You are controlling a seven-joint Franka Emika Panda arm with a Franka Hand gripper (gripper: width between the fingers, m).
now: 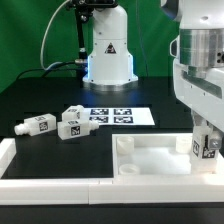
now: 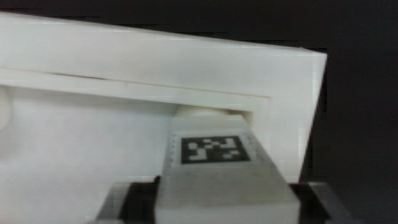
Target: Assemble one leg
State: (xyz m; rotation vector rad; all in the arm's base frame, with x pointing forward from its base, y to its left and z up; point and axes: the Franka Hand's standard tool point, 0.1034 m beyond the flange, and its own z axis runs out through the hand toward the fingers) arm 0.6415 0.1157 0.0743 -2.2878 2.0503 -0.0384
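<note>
Nearest the exterior camera lay the tabletop (image 1: 150, 160), a flat white tray with raised rim, occupying the 5 o'clock region of the desk (image 1: 40, 105). Over its corner at roughly 4 o'clock stood the end effector (image 1: 205, 148), clenched on one leg (image 1: 208, 146) — the wrist view confirmed this, showing the tagged leg (image 2: 217, 160) seated between both fingers (image 2: 134, 200) with the tabletop's rim (image 2: 160, 85) directly beyond it.

Judged progress: the leg had been picked up and brought to the tabletop's corner, and it appeared to have entered a socket. Tightening appeared under way.

Three further legs (image 1: 70, 122) lay loose on the desk at about 9 o'clock, clustered near one another and well apart from the tabletop. Behind them, near centre, lay the marker board (image 1: 118, 116) — untouched.
</note>
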